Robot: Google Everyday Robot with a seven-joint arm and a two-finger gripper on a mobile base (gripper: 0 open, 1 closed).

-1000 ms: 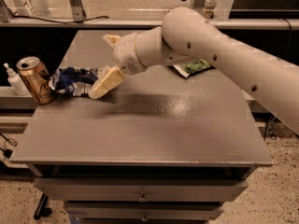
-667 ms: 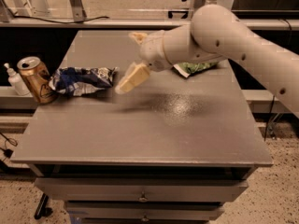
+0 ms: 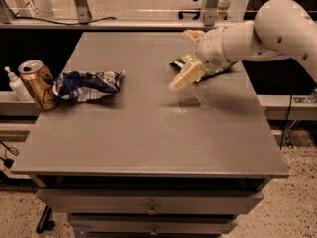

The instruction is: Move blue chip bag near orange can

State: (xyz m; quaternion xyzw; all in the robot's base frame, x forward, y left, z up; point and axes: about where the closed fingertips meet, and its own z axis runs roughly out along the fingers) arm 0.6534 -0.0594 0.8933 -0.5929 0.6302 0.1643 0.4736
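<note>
Blue chip bag (image 3: 88,85) is lying flat and crumpled on the left side of the table (image 3: 148,133), long axis roughly left-right, white lettering facing up. Its left end sits right up against the orange can (image 3: 38,85); it looks like contact, but I can't rule out a sliver of gap. Can is upright at the table's left edge, with a white pump bottle (image 3: 17,86) just beyond it on the far left. Gripper (image 3: 182,60) is over the right side of the table, well apart from bag and can, hanging above the near corner of the green chip bag (image 3: 218,69), which lies at the back right, partly hidden behind the wrist. Claw fingers are spread apart with nothing between them; one cream finger (image 3: 187,76) points down-left toward the table centre, and the other shows up near the wrist. My read: the placement step is done, since the bag already sits by the can and the claw is empty, so what's in hand is the clear-off phase. Next move needs no re-grasp and no nudge; anything more risks tipping the can or pushing the bag away. Just lift and pull the arm clear, keeping height so the lower finger doesn't drag the green bag or sweep back left.
</note>
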